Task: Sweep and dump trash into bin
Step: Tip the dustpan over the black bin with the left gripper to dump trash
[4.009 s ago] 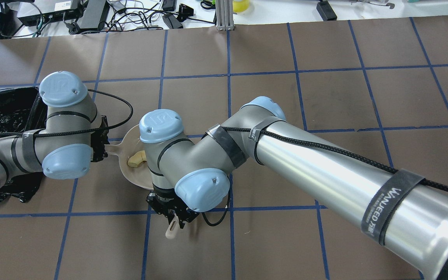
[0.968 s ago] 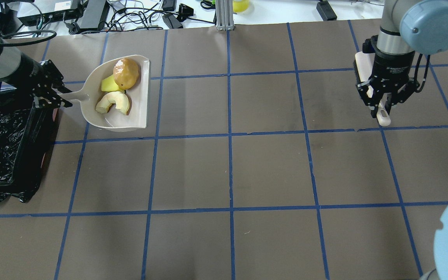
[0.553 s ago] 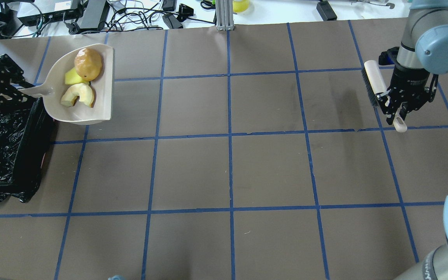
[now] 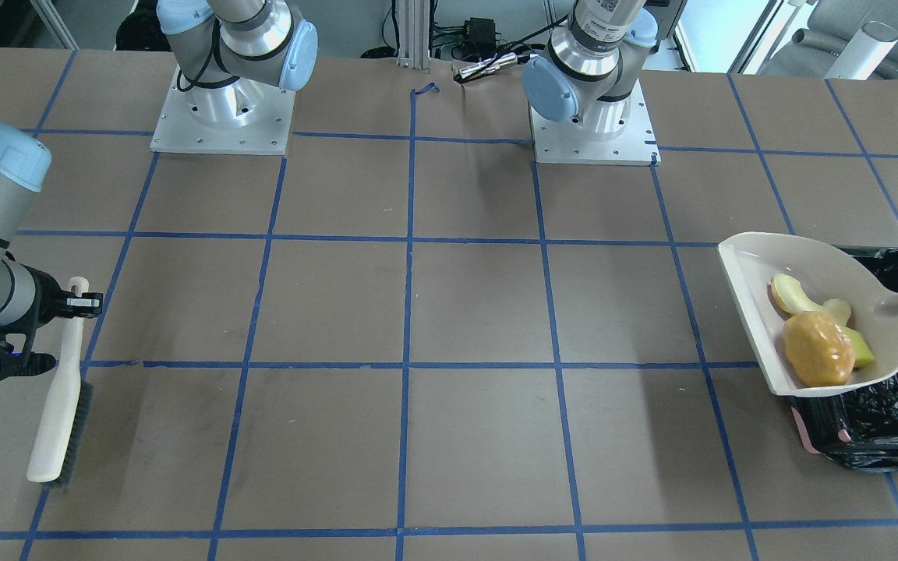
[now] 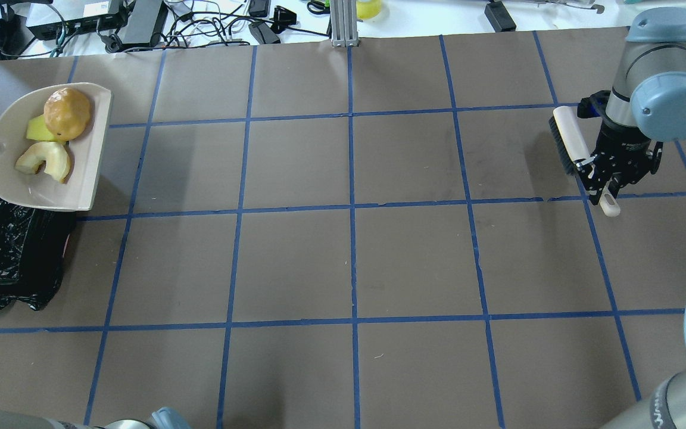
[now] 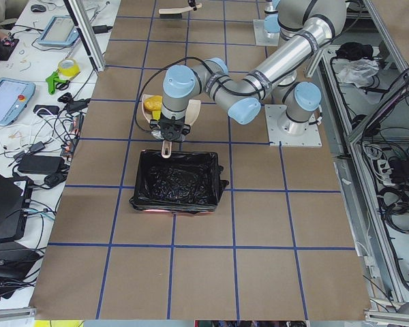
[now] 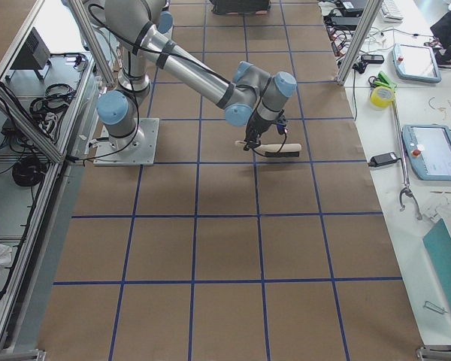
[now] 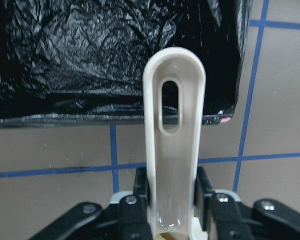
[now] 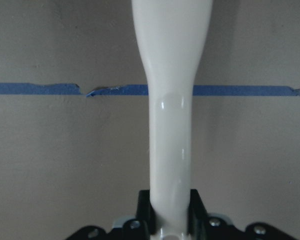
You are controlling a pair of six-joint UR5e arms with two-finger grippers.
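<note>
On the pan (image 5: 39, 190), all three trash pieces are riding together: lump (image 5: 68, 114), wedge (image 5: 38, 128) tucked against it, crescent (image 5: 45, 161) just beside. None is lying in the bin yet.

Pan: I am carrying it level, lifted off the table (image 5: 349, 262). Over the last second it has been travelling from nearer mid-table out toward the bin. Its handle (image 8: 174, 100) is now reaching over the bin's rim, while the scoop is hanging partly over the bin's edge and partly over the table.

Bin (image 6: 180, 180): black liner, pink corner (image 4: 804, 428) showing. I am seeing nothing in it but the bag.

Left gripper (image 8: 172, 192): fingers are pinching the handle from both sides, closed down to its width.

Brush (image 5: 569, 140): it has been carried out to the far right side, well apart from pan and bin. Whether it is touching the table I cannot tell.

Right gripper (image 9: 170, 212): clamped on the brush's handle.

Judgement: sweeping is looking finished. What is remaining is bringing the scoop fully over the liner and tipping it, watching the round lump, which is likely to roll first.
</note>
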